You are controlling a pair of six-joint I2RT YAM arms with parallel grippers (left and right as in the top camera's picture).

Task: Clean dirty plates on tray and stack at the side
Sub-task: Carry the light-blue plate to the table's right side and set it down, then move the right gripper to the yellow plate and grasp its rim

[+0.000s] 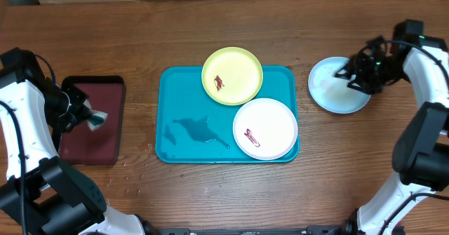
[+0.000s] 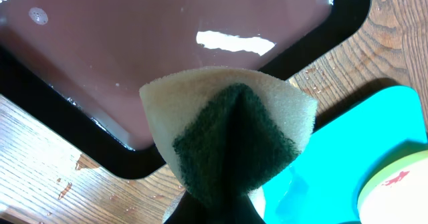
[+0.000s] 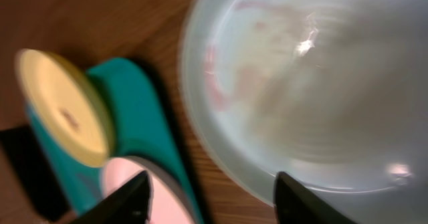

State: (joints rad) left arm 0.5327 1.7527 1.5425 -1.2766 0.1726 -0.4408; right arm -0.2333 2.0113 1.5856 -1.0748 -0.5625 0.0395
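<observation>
Pinching a sponge (image 2: pixel 227 144) with the left gripper (image 2: pixel 214 212), far left, over the dark tray (image 1: pixel 91 147). Hovering with the right gripper (image 3: pixel 210 200) spread wide over the light blue plate (image 1: pixel 337 96), on the table right of the teal tray (image 1: pixel 182 133).

The wooden worktop (image 1: pixel 140 24) carries a large teal-blue tray (image 1: pixel 189 133) at its middle, long sides parallel to the near and far edges, with a film of water on the tray's bare left part. A smaller dark maroon tray (image 1: pixel 91 133) with a black rim lies toward the left edge, apart from the teal one, and small droplets (image 2: pixel 67 184) dot the wood by its corner. Toward the right edge, a light blue plate (image 1: pixel 333 98) rests directly on the wood, near the teal-blue tray's far right corner without touching it.
</observation>
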